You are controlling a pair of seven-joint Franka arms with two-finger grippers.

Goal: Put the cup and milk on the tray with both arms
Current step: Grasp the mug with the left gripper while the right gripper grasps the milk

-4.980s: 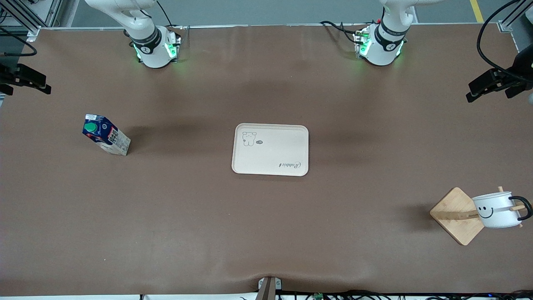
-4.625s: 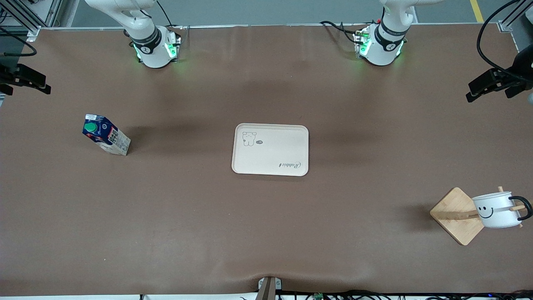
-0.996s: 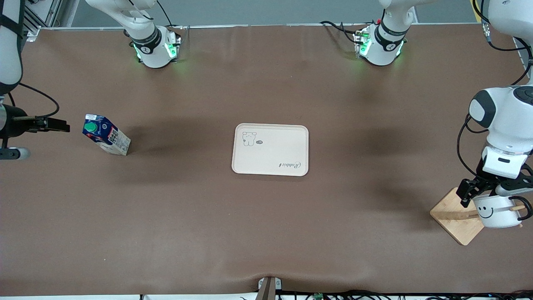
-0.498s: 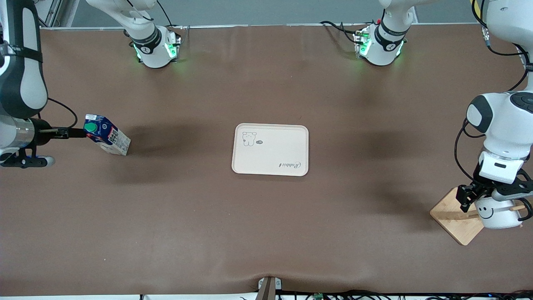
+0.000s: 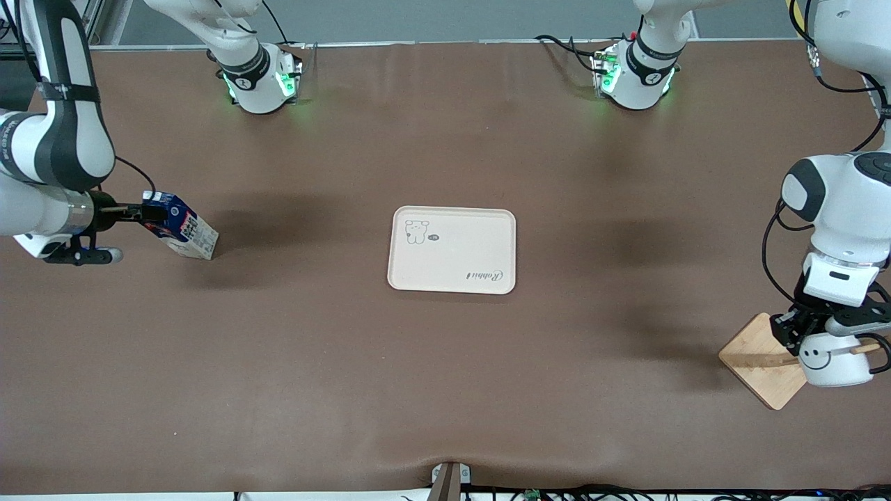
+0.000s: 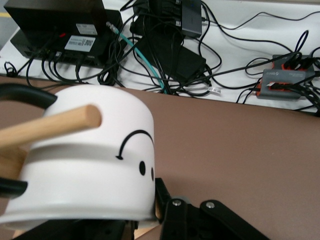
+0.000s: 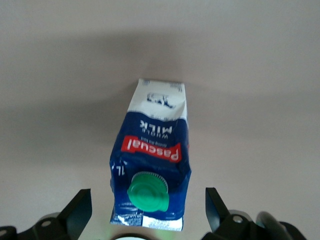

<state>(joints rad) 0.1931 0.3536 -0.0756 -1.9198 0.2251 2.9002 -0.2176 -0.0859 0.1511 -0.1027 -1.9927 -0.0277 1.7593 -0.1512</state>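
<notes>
The milk stands toward the right arm's end of the table. My right gripper is open around its dark blue top; in the right wrist view the milk with its green cap sits between the two spread fingers. The cup hangs on a wooden rack peg toward the left arm's end. My left gripper is at the cup's rim; in the left wrist view one finger lies by the cup's outer wall and the other finger is hidden. The tray lies bare at mid-table.
The cup's rack has a square wooden base and a peg that runs through the cup's handle. Cables and black boxes lie past the table edge by the cup.
Both arms have come in from the table's ends. The right gripper has come down and in, still open, around the milk's top. The left gripper has come down onto the cup's rim.
</notes>
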